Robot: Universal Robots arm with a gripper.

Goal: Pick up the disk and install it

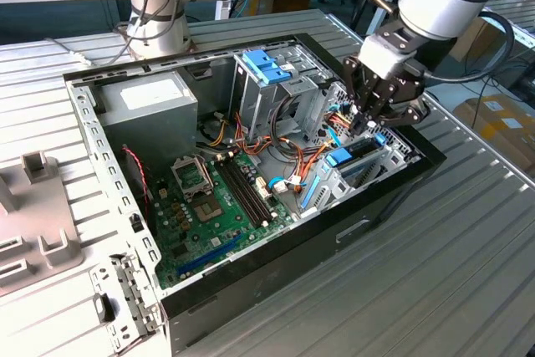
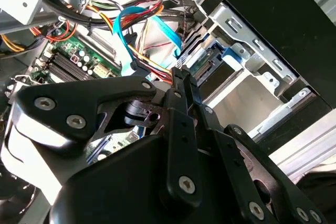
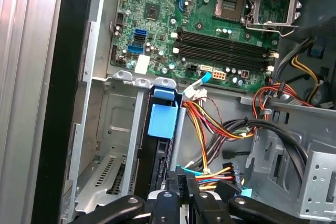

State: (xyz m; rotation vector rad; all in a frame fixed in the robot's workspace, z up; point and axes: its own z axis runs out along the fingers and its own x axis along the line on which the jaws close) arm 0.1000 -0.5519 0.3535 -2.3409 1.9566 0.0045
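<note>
Hovering over seated disk (image 3: 161,129), gripper (image 1: 374,119) fingers (image 2: 185,85) nearly closed

The gripper (image 1: 374,114) is matt black metal with bright screw heads, below a smooth, glossy pale-grey arm shell. The disk (image 3: 161,129) shows a dark, matt edge and smooth blue plastic rails. The computer case (image 1: 92,135) is dull, bare grey sheet metal, punched with holes. The motherboard (image 1: 219,198) is glossy green. The table (image 1: 451,248) at lower right is ribbed, brushed aluminium.
</note>
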